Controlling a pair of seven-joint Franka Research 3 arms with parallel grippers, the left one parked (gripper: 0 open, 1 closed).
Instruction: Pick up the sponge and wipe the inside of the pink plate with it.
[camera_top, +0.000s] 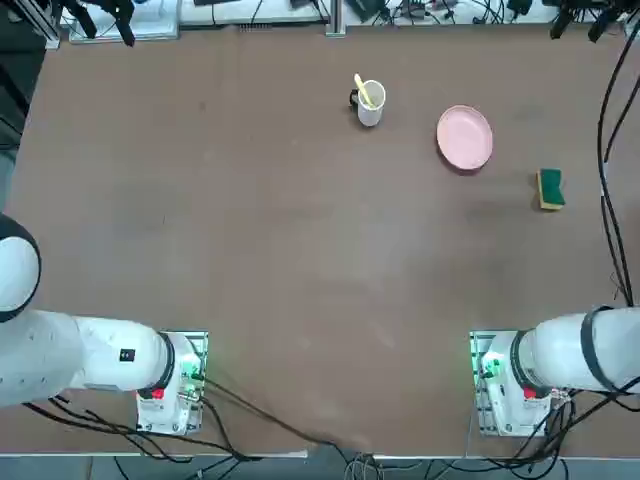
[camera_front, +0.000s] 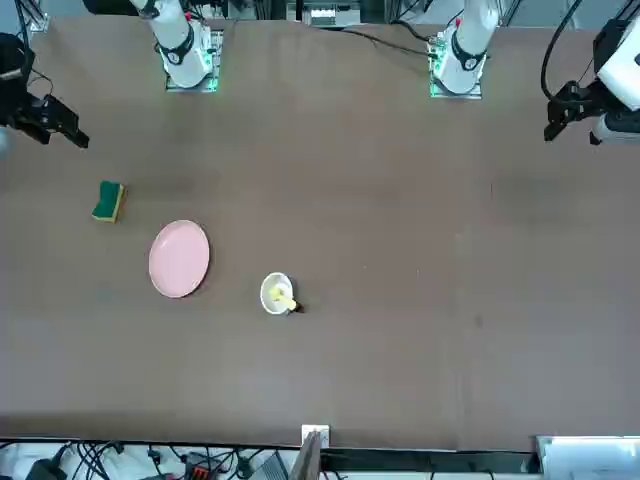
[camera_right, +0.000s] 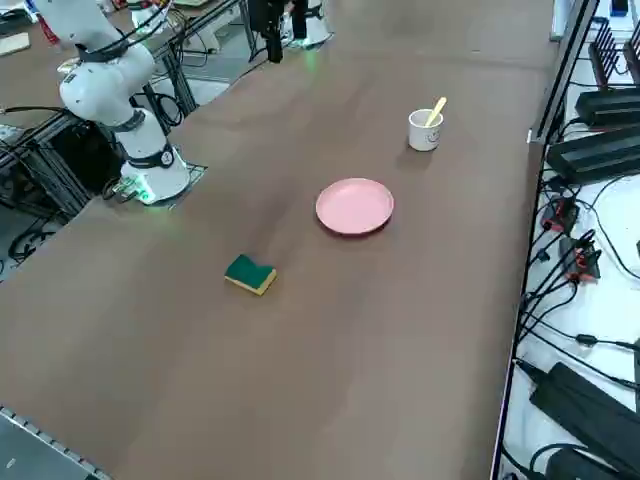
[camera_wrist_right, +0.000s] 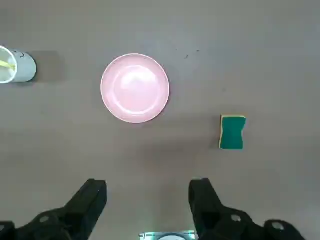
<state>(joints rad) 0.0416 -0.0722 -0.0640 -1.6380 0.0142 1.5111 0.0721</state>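
Right tool (camera_wrist_right: 148, 182) above the desk (camera_top: 300, 250), fingers apart. Beyond it, sponge (camera_top: 551, 189) flat on desk, right of the pink plate (camera_top: 465, 137) — rectangular block, green over yellow, long axis running near-to-far. Plate farther: round, glossy, raised rim.

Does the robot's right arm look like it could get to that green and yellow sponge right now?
Probably yes. The right gripper is open with nothing between its fingers, and the sponge lies on the table beside the pink plate, not touching it, with nothing on top.
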